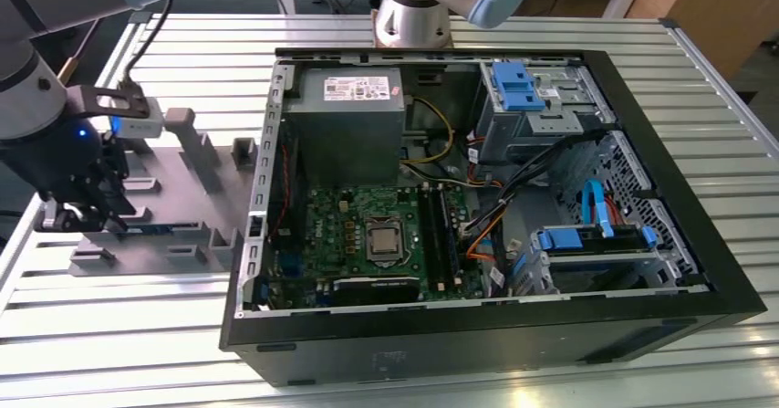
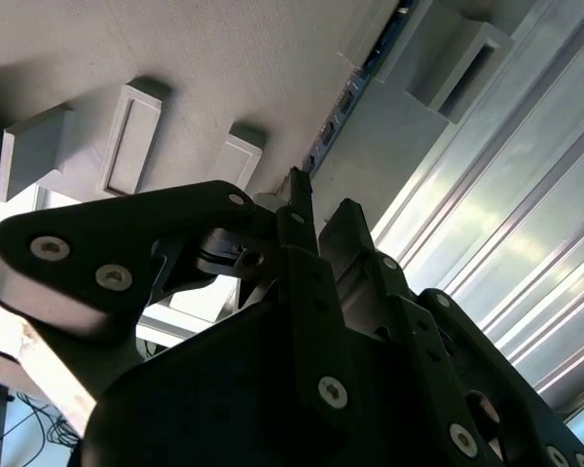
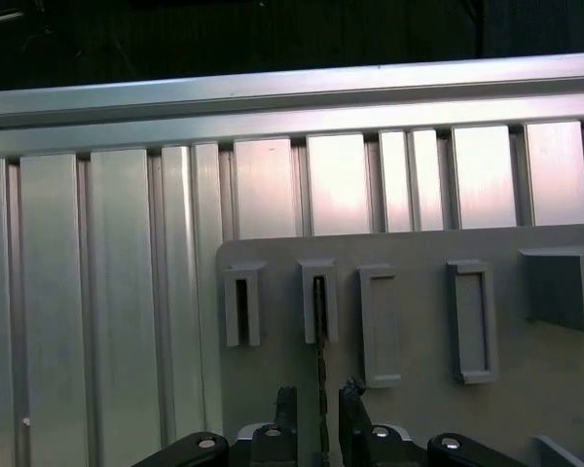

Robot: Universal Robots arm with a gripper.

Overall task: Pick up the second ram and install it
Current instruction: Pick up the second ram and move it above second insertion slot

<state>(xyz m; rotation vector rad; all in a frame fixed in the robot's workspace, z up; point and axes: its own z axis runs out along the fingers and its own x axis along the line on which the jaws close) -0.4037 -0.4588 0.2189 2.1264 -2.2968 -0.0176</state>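
While the gripper (image 1: 88,216) hangs over the grey tray (image 1: 171,198) at the exterior view's left, the pick-up is in hand: its fingers (image 3: 285,409) stand spread astride the second ram (image 3: 321,321), not pinching it. The ram stands on edge in slotted blocks (image 3: 319,272), long axis lying across the exterior view; the grasp calls for closing squarely on its flat faces. Rightward lie the memory slots (image 1: 436,235).
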